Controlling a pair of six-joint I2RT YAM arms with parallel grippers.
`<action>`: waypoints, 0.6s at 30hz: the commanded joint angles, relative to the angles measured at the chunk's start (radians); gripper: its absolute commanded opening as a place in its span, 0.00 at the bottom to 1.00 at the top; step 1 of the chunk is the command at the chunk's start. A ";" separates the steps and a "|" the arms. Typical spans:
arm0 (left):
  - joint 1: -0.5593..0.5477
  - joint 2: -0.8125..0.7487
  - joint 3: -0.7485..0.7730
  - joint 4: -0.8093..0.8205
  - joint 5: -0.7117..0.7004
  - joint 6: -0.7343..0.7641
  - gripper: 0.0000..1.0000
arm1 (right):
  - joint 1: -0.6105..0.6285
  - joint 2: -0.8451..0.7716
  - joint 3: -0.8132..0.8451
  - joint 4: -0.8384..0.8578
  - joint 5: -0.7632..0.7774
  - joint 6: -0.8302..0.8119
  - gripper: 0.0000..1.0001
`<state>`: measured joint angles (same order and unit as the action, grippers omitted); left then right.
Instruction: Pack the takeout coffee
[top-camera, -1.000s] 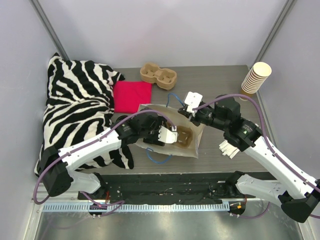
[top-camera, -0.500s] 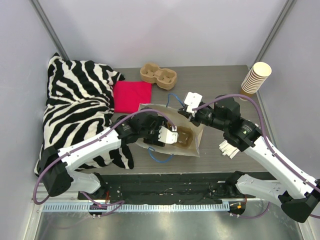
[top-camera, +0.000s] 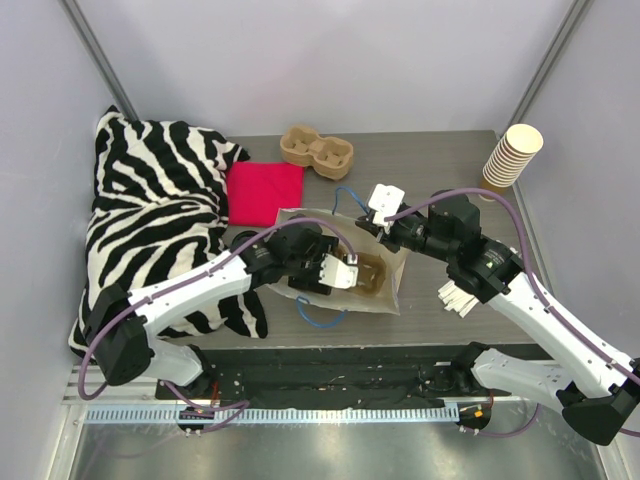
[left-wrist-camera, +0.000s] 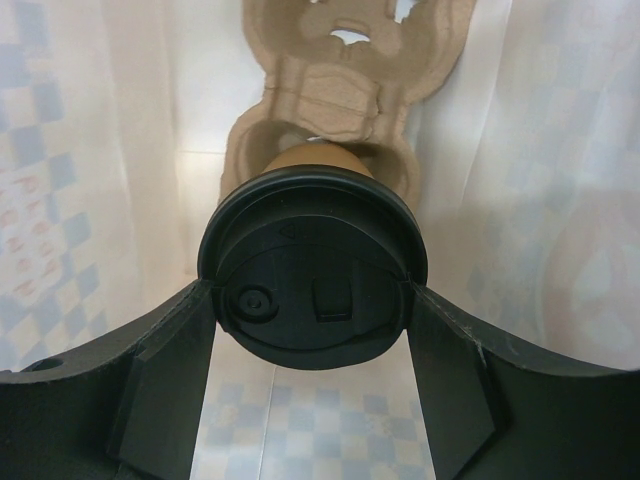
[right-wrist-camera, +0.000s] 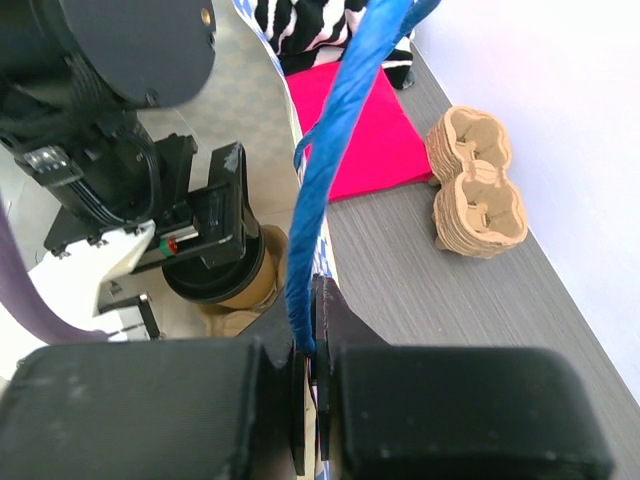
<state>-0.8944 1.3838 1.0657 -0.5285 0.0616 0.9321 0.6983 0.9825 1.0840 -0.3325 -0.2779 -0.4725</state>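
The coffee (left-wrist-camera: 312, 275) is inside the bag (top-camera: 300, 222), gripped at its black lid by the left hand (left-wrist-camera: 310, 300). That hand is open about as wide as the lid, one finger (left-wrist-camera: 165, 370) pressed to each side of the rim. In the left wrist view the tan cup points at the near pocket of the carrier (left-wrist-camera: 345, 70) that lies in the bag. Its base is hidden behind the lid, so whether it sits in the pocket cannot be told.

The right hand (right-wrist-camera: 305, 345) is nearly closed, pinching the bag's far blue handle (right-wrist-camera: 335, 130) and holding that side of the mouth up. The bag stands upright at the middle of the desk (top-camera: 430, 160), its other blue handle (top-camera: 315, 315) loose at the near edge.

Beyond the bag, a red cloth (top-camera: 264, 190) lies flat, with a second carrier (top-camera: 317, 150) just beside it to the right. A zebra cloth (top-camera: 155, 200) covers the left end of the desk. A stack of lidless cups (top-camera: 512, 155) leans in the far right corner, well apart from the bag.
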 joint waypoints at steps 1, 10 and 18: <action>0.000 0.030 0.054 0.016 -0.006 0.005 0.00 | 0.001 -0.002 0.013 0.070 -0.003 -0.003 0.01; 0.005 0.098 0.059 -0.008 -0.039 0.014 0.00 | -0.006 0.005 0.013 0.070 -0.026 0.020 0.01; 0.043 0.211 0.134 -0.093 -0.011 0.013 0.00 | -0.075 0.041 0.028 0.059 -0.084 0.074 0.01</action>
<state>-0.8803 1.5345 1.1481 -0.5488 0.0353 0.9466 0.6647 1.0073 1.0840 -0.3290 -0.3065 -0.4427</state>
